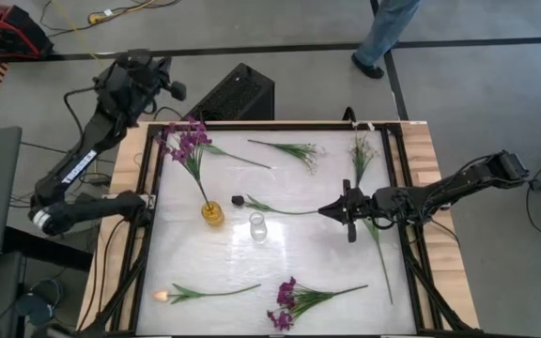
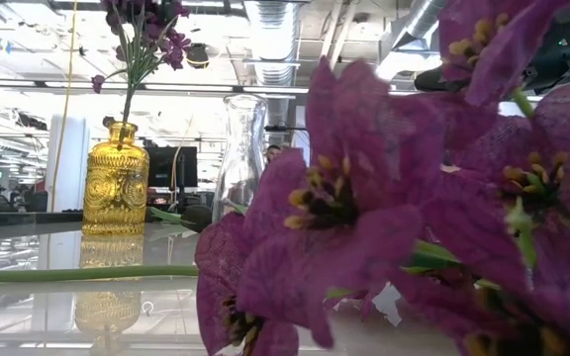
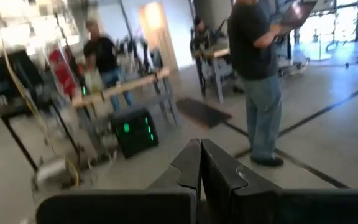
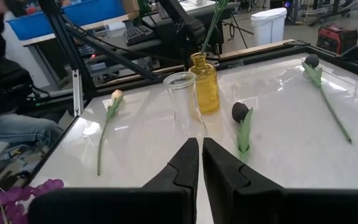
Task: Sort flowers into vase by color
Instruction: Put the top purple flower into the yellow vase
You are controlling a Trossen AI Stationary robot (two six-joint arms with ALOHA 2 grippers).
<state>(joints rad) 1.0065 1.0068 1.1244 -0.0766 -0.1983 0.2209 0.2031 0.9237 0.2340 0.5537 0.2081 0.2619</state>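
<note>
**Right arm lines up on the dark bud**

The right gripper (image 1: 348,212) hangs over mid-table, its fingers (image 4: 188,163) pressed together and holding nothing. Just ahead of the fingertips lies a dark purple bud (image 4: 239,112) on its leafy stem, head toward the vases. Beyond it stand the clear vase (image 4: 180,99), empty, and the yellow vase (image 4: 205,83), which already carries a purple spray (image 1: 184,141).

To one side of the fingers, further off, a pale tulip (image 4: 116,96) lies flat. A second dark bud (image 4: 312,60) sits well out on the other side. A purple cluster (image 1: 289,302) rests at the table's near edge, and two white sprigs (image 1: 301,150) lie toward the far edge.

The left gripper (image 3: 201,165) is in motion off the table, pointing at the room, fingers closed and empty. A person (image 3: 258,74) stands there.

How will these handle? Light, I'd say, with a thin springy stem and a heavier head that will droop if held too low. Best bet: pinch the bare stem just behind the head, clear of the soft leaf, so it hangs stem-down for the narrow neck. The clear vase looks tippy, so a gentle entry is needed.
</note>
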